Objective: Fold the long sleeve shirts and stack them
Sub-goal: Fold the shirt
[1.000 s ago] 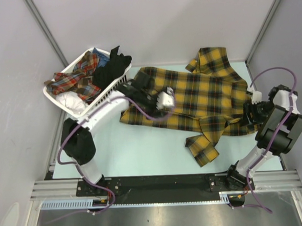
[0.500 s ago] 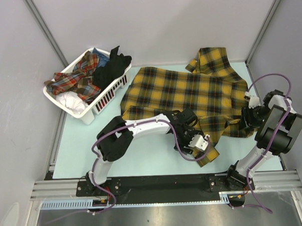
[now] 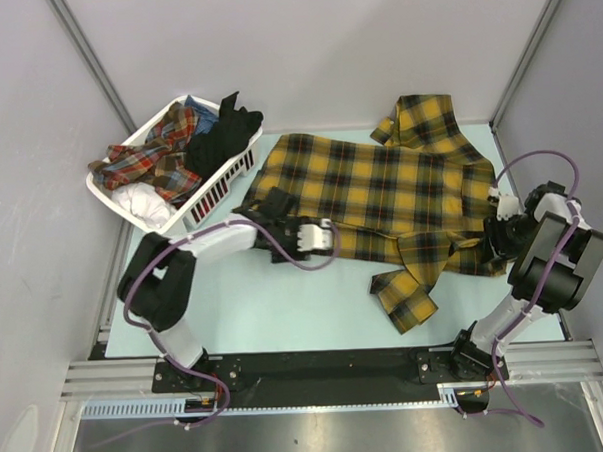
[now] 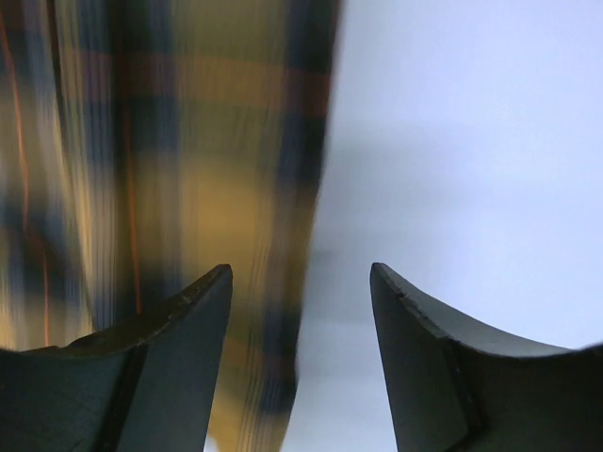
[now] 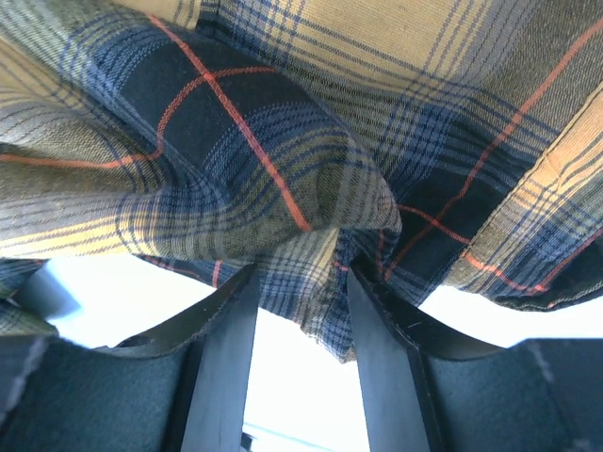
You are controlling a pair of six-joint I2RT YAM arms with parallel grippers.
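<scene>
Your left gripper (image 4: pixel 300 273), jaws apart and empty, has swung back to the hem of the mustard-and-black plaid cloth shirt (image 3: pixel 380 183); your right gripper (image 5: pixel 300 278) is still closing on it, fold pending.

Tally from the top view.
- Surface (image 3: pixel 285 307): one.
- Shirts spread flat on it: one, the mustard-and-black plaid shirt (image 3: pixel 380 188).
- Baskets: one, the white slatted basket (image 3: pixel 208 195).
- Cloth pieces heaped inside, by colour: four. These are a red plaid garment (image 3: pixel 153 157), a black garment (image 3: pixel 222 134), a white cloth (image 3: pixel 140 203) and a blue scrap (image 3: pixel 205 118). The true garment number can't be told.
- Arms: two, the left arm (image 3: pixel 197 246) and the right arm (image 3: pixel 555 255).
- End effectors: two, the left end effector (image 4: pixel 301 273) and the right end effector (image 5: pixel 301 282), two fingers each.
</scene>
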